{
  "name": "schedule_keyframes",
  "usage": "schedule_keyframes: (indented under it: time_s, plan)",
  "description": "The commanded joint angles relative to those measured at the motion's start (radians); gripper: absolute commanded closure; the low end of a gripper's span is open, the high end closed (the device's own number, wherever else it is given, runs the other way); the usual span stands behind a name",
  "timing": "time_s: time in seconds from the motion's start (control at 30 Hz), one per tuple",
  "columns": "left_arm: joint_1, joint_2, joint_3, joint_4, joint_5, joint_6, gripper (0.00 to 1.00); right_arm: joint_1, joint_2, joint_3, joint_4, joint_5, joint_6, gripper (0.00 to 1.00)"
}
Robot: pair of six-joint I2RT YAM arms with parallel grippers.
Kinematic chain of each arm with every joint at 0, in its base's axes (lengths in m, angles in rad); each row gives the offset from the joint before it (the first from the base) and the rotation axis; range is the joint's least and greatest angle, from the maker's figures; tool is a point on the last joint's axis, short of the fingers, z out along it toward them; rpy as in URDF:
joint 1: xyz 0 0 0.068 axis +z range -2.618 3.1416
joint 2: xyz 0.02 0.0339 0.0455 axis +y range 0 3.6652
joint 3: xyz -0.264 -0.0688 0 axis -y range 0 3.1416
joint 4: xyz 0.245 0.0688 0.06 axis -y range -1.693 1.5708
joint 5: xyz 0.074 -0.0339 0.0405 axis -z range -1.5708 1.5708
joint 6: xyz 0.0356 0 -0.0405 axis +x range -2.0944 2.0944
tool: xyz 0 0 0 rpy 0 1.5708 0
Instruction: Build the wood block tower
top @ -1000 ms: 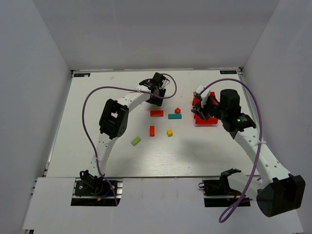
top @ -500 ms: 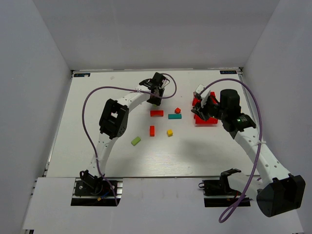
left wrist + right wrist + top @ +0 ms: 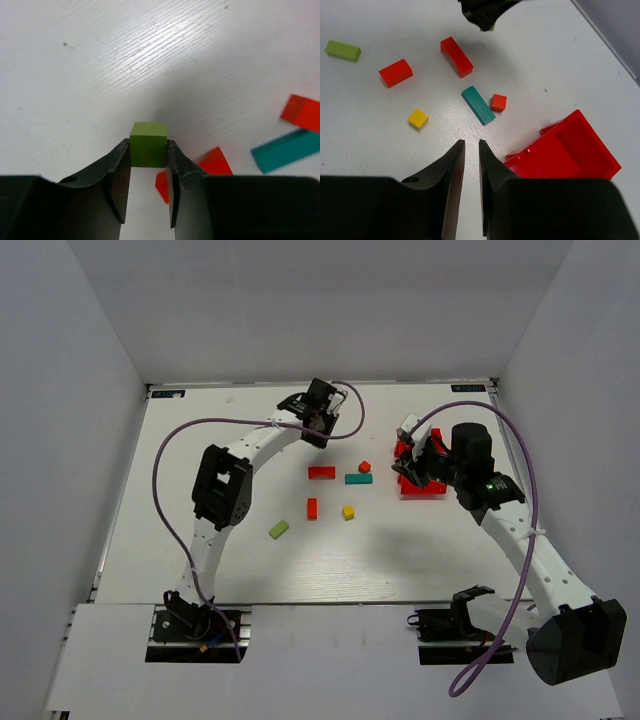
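A: Green cube (image 3: 148,145) clamped between left gripper (image 3: 148,161) fingers, lifted at far table (image 3: 180,540); no tower yet, blocks scattered.
B: Right gripper (image 3: 468,150)?
A: Nearly closed, empty, beside red bin (image 3: 567,150).
B: Advice?
A: Keep cube level, set squarely on red bar (image 3: 321,472).

Olive-green cube (image 3: 148,145) in black left claw (image 3: 148,167). White wood-grain counter (image 3: 100,60). Teal bar (image 3: 478,104), yellow cube (image 3: 418,118), lime bar (image 3: 342,50), red bin (image 3: 567,147).

Bright even light, soft shadows, perhaps slight glare
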Motion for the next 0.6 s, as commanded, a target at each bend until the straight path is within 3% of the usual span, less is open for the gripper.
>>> schedule_keyframes:
  time_s: [0.0,0.2,0.33,0.4,0.57]
  plan:
    - [0.016,-0.207,-0.033,0.024,0.067,0.129,1.0,0.002,-0.002,-0.005,0.005,-0.02,-0.013,0.76]
    - [0.016,-0.325,-0.165,0.0,0.237,0.391,1.0,0.002,-0.008,-0.01,-0.004,-0.035,-0.036,0.76]
    - [0.026,-0.371,-0.2,-0.049,0.275,0.566,1.0,0.002,-0.008,-0.008,-0.014,-0.054,-0.038,0.76]
    - [0.026,-0.391,-0.225,-0.091,0.349,0.702,1.0,0.001,-0.008,-0.006,-0.015,-0.058,-0.036,0.76]
    - [0.026,-0.435,-0.263,-0.163,0.465,0.882,1.0,0.002,-0.013,-0.01,-0.014,-0.061,-0.039,0.76]
